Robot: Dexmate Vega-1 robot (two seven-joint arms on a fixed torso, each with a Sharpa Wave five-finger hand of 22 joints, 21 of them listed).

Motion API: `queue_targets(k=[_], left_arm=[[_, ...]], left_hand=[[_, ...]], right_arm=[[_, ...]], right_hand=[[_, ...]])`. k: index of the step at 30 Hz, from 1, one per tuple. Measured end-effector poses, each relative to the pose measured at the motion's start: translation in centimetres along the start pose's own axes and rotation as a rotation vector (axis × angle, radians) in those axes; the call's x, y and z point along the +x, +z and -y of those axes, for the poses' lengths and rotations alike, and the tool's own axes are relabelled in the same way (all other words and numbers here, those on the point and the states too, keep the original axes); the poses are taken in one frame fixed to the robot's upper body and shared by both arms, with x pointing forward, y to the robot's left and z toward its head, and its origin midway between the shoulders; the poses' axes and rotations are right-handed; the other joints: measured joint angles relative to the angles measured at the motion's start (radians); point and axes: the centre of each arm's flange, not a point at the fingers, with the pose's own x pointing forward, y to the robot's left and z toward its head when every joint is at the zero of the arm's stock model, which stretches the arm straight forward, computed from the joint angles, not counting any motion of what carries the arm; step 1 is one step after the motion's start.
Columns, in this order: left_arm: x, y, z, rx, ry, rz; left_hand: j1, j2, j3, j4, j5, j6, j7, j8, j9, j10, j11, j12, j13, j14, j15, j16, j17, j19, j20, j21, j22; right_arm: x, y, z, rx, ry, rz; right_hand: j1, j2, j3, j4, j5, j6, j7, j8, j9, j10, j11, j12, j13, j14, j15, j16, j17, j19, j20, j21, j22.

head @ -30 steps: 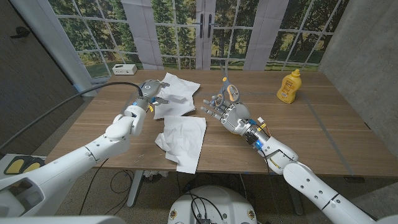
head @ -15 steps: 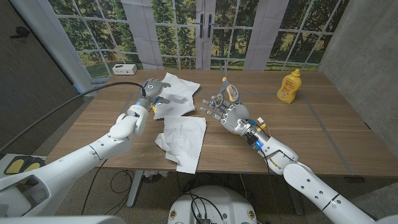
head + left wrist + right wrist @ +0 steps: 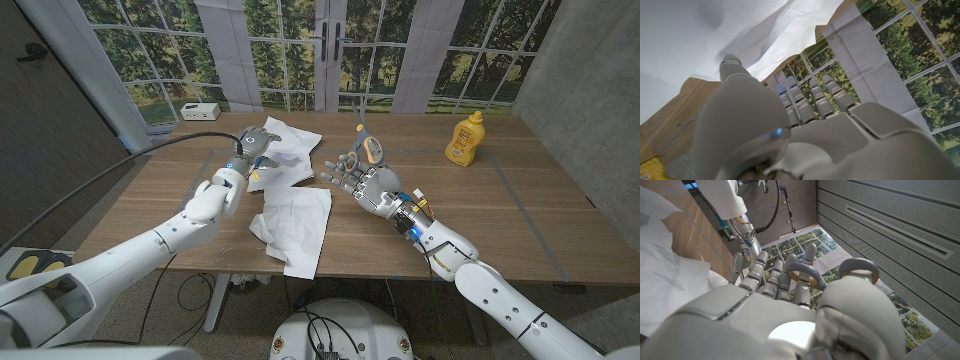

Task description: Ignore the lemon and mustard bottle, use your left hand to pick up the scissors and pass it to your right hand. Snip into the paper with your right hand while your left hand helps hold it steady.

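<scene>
The right hand (image 3: 362,180) holds the scissors (image 3: 366,142) with blades pointing to the far edge of the tabletop (image 3: 500,215), while the left hand (image 3: 252,146), fingers held out above the paper (image 3: 287,148), is nearer the sheet than the blades.

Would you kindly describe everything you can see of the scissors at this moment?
The scissors have grey handle loops lined with orange and slim metal blades. The right hand holds them upright above the table, with fingers through the loops and the blades pointing up toward the windows. Whether the blades are open is unclear. They hang apart from the paper.
</scene>
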Motion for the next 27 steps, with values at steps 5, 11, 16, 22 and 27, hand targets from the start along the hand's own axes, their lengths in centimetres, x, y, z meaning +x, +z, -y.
queue_targets(k=[5, 11, 16, 22, 27], left_arm=[[0.4, 0.5, 0.2, 0.006, -0.007, 0.009], [0.6, 0.7, 0.6, 0.018, -0.019, 0.015], [0.7, 1.0, 1.1, 0.036, -0.028, 0.026], [0.9, 1.3, 1.3, 0.052, -0.040, 0.036], [1.2, 1.3, 1.4, 0.071, -0.047, 0.047]], left_hand=[[0.000, 0.000, 0.000, 0.000, 0.000, 0.000, 0.000, 0.000, 0.000, -0.003, -0.003, 0.000, 0.000, -0.005, 0.005, 0.000, 0.000, 0.000, 0.000, 0.000, 0.000], [0.000, 0.000, 0.000, 0.000, 0.005, 0.000, 0.000, 0.000, 0.000, -0.003, -0.003, 0.000, 0.000, -0.005, 0.005, 0.000, -0.003, 0.000, 0.000, 0.000, 0.000], [0.006, 0.006, 0.000, 0.000, 0.005, 0.000, 0.000, 0.000, 0.000, -0.003, -0.003, 0.000, 0.000, -0.005, 0.005, 0.000, -0.002, 0.000, 0.000, 0.000, 0.000], [0.007, 0.007, 0.000, 0.000, 0.005, 0.000, 0.000, 0.000, 0.000, -0.003, -0.003, 0.000, 0.000, -0.005, 0.005, 0.000, -0.002, 0.000, 0.000, 0.000, 0.000], [0.007, 0.007, 0.000, 0.000, 0.005, 0.000, 0.000, 0.000, 0.000, -0.003, -0.003, 0.000, 0.000, -0.005, 0.005, 0.000, -0.002, 0.000, 0.000, 0.000, 0.000]], right_arm=[[-0.1, -0.1, 0.0, -0.001, 0.002, 0.001], [-0.2, -0.2, 0.1, 0.000, 0.005, 0.001], [-0.2, -0.3, 0.1, 0.000, 0.008, 0.000], [-0.3, -0.3, 0.1, 0.000, 0.011, 0.000], [-0.3, -0.3, 0.3, 0.000, 0.012, 0.000]], right_hand=[[-0.005, 0.005, 0.000, 0.000, 0.000, 0.000, 0.000, -0.007, 0.000, 0.000, 0.000, 0.000, -0.003, 0.000, 0.000, 0.000, -0.002, 0.000, 0.000, -0.008, 0.000], [-0.005, 0.005, 0.001, -0.005, 0.000, 0.000, 0.000, -0.011, 0.000, 0.000, 0.000, 0.000, -0.007, 0.000, 0.000, -0.007, -0.003, 0.000, 0.000, -0.008, 0.000], [-0.005, 0.005, 0.002, -0.007, 0.000, 0.002, -0.002, -0.011, -0.003, 0.000, 0.000, 0.000, -0.012, 0.000, 0.000, -0.010, -0.003, 0.000, 0.000, -0.008, 0.000], [-0.005, 0.005, 0.003, -0.008, 0.000, 0.002, -0.002, -0.013, -0.003, 0.004, -0.004, -0.001, -0.016, 0.000, 0.000, -0.011, -0.007, 0.000, 0.000, -0.008, 0.000], [-0.005, 0.005, 0.003, -0.008, 0.000, 0.003, -0.003, -0.019, -0.005, 0.004, -0.004, -0.001, -0.017, 0.000, 0.000, -0.010, -0.008, 0.000, 0.000, -0.008, 0.000]])
